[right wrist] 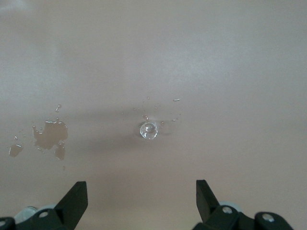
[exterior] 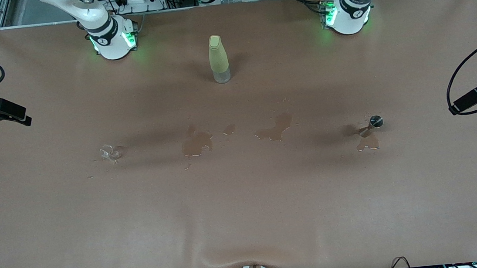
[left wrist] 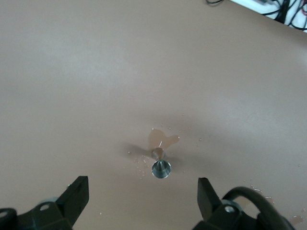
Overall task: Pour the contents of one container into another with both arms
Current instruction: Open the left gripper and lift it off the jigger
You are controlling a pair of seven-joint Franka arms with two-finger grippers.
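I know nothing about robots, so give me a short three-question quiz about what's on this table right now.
1. True or false: the left claw holds the metal cup.
2. Which stands farthest from the front camera? A) glass cup B) yellow-green bottle C) metal cup
3. Fill in: wet ___ mark the brown table cover between the two cups.

Key: 1 false, both the left claw and the right claw are open and empty; 2 B; 3 puddles.
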